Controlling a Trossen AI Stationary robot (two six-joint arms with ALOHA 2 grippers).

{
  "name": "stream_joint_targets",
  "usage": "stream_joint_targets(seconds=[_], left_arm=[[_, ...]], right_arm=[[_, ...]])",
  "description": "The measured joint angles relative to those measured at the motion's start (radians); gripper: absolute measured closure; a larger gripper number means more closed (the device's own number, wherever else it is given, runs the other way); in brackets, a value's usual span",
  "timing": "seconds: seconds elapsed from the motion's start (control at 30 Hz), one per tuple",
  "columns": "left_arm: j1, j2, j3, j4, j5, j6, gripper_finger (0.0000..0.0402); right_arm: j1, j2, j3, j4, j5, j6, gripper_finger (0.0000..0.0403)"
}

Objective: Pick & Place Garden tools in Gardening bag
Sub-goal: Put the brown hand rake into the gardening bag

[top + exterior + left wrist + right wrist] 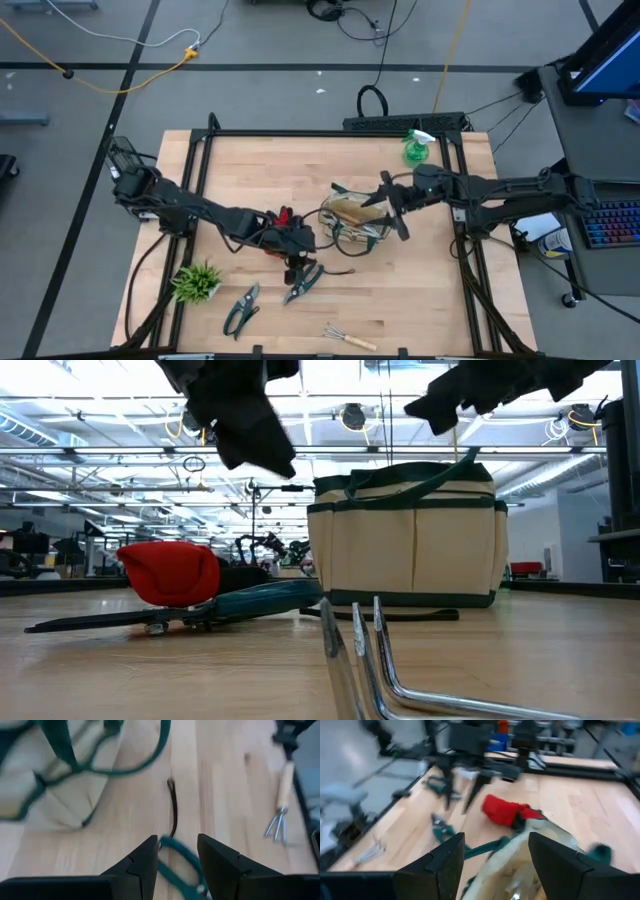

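The cream gardening bag (355, 218) with green trim stands upright on its base mid-table; it also shows in the low view (405, 540). A red glove (283, 216) lies to its left. Green-handled pruning shears (303, 283) lie flat on the table. My left gripper (297, 262) is open and hovers above them, and a shear handle (182, 865) shows between its fingers. My right gripper (495, 865) is open above the bag's open top (520, 870). A second pair of shears (241, 310), a hand rake (350, 337) and a green spray bottle (417, 147) stand apart.
A spiky green plant tuft (197, 282) stands near the front left. The hand rake's tines (360, 650) lie by the near edge. A loose dark cord (173, 807) lies on the wood beside the bag. The black frame rails (200, 170) border the table.
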Motion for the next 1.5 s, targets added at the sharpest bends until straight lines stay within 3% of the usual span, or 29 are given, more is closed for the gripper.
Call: stream_joint_targets(seconds=[0.13, 0.47, 0.63, 0.9, 1.13, 1.5], left_arm=[[-0.010, -0.001, 0.000, 0.001, 0.000, 0.004, 0.0256], [-0.003, -0.001, 0.000, 0.000, -0.001, 0.079, 0.0257], [-0.003, -0.001, -0.001, 0.000, -0.001, 0.158, 0.0257], [0.017, -0.001, 0.000, 0.024, -0.002, 0.364, 0.0257], [0.053, -0.001, 0.000, 0.019, -0.002, 0.470, 0.0257], [0.089, -0.001, 0.000, 0.018, -0.001, 0.522, 0.0256]], right_arm=[[0.108, 0.001, 0.000, -0.003, 0.026, -0.066, 0.0191], [0.445, 0.105, 0.000, 0.002, 0.339, -0.044, 0.0191], [0.533, 0.193, 0.000, 0.083, 0.330, 0.012, 0.0190], [0.599, 0.302, 0.000, 0.285, 0.358, 0.179, 0.0190], [0.669, 0.379, 0.036, 0.292, 0.483, 0.324, 0.0190], [0.725, 0.535, 0.142, 0.273, 0.466, 0.534, 0.0190]])
